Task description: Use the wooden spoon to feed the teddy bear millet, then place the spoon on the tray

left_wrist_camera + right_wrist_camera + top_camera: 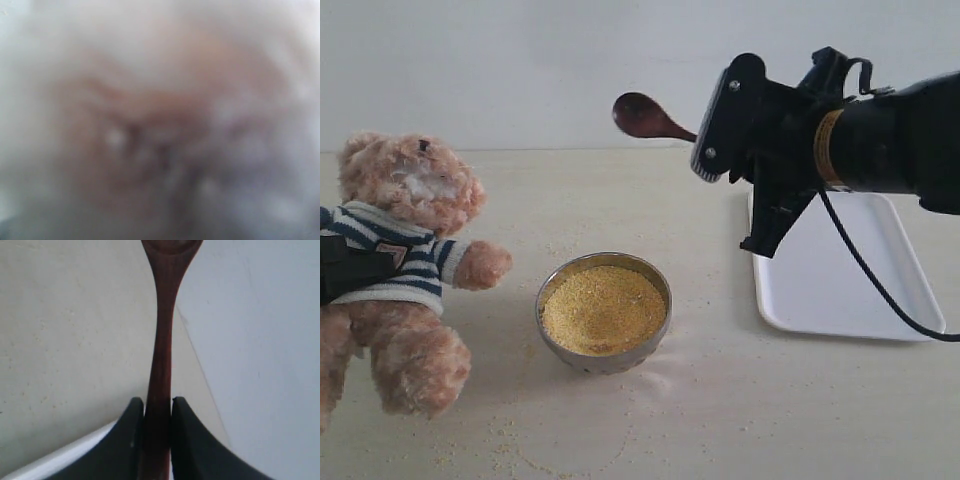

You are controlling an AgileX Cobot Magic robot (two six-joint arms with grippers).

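Observation:
The teddy bear sits tilted at the left, facing the camera, and its fur fills the blurred left wrist view. My left gripper is a black shape pressed into its striped shirt, gripping its body. The millet is heaped in a round metal bowl at the table's middle. My right gripper hangs high above the table, right of the bowl, shut on the handle of the wooden spoon. The spoon's bowl points left toward the bear. The white tray lies below the right arm.
Specks of millet are scattered on the table round the bowl and in front of it. A pale wall rises behind the table. The right arm's black cable hangs over the tray. A strip of the tray's rim shows in the right wrist view.

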